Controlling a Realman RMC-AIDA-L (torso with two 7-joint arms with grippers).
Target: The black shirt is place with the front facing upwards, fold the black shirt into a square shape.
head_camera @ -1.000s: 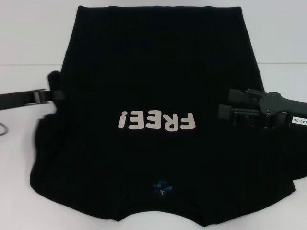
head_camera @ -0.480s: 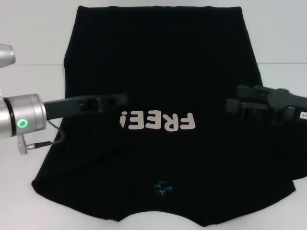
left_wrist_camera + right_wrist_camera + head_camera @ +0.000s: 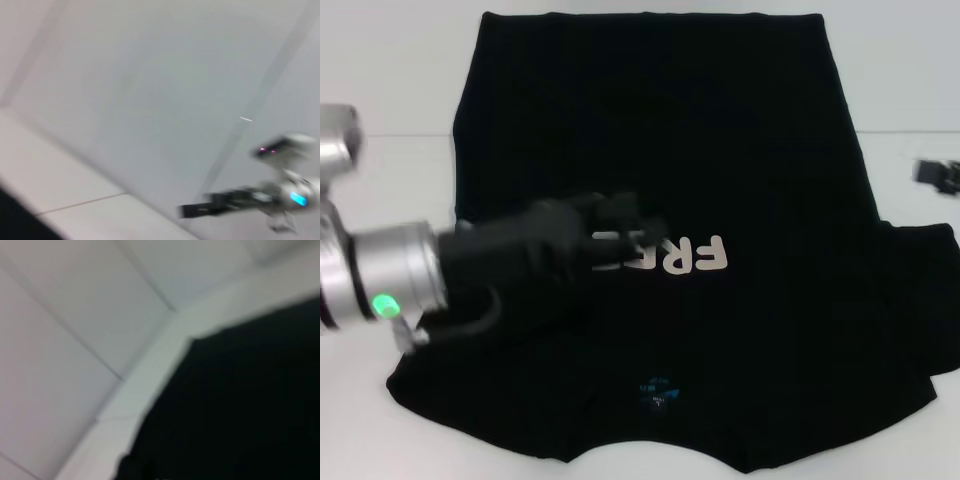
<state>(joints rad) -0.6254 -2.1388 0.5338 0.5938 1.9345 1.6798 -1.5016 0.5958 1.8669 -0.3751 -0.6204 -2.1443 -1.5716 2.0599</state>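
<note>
The black shirt (image 3: 660, 150) lies flat on the white desk (image 3: 390, 80), print up, bare desk along both side edges, while the left gripper (image 3: 630, 215) hangs over its lettering and the right gripper (image 3: 940, 175) sits off its right edge, neither's fingers discernible.

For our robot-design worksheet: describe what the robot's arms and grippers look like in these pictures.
The left arm has a silver cylindrical wrist with a glowing green light and a black cable; its left gripper is black. The right arm has a silver wrist with a blue light and a black gripper.
</note>
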